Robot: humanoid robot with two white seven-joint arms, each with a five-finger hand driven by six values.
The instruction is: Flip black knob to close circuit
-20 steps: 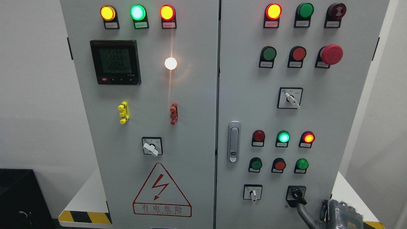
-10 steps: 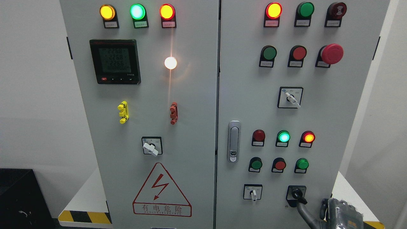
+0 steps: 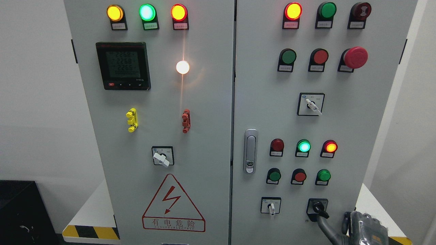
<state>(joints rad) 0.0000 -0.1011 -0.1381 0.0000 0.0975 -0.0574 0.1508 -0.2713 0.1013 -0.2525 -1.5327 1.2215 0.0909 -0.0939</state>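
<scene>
The black knob point(image 3: 319, 207) sits in a black square plate at the lower right of the grey cabinet's right door point(image 3: 344, 129). Its pointer slants down to the right. My right hand point(image 3: 365, 227) shows at the bottom edge, right of and below the knob, largely cut off by the frame. One dark finger point(image 3: 325, 227) curves up and left from it, and its tip lies just under the knob's pointer. I cannot tell whether they touch. The hand holds nothing. My left arm is out of view.
A white-handled selector switch point(image 3: 271, 207) sits left of the knob. Above are red and green push buttons point(image 3: 300, 177) and lit lamps point(image 3: 303, 146). A silver door latch point(image 3: 250, 151) is at the door's left edge. A white base with a hazard stripe point(image 3: 90, 232) runs below.
The picture has shifted up by a few pixels since the earliest frame. The right hand and the black knob stand as before.
</scene>
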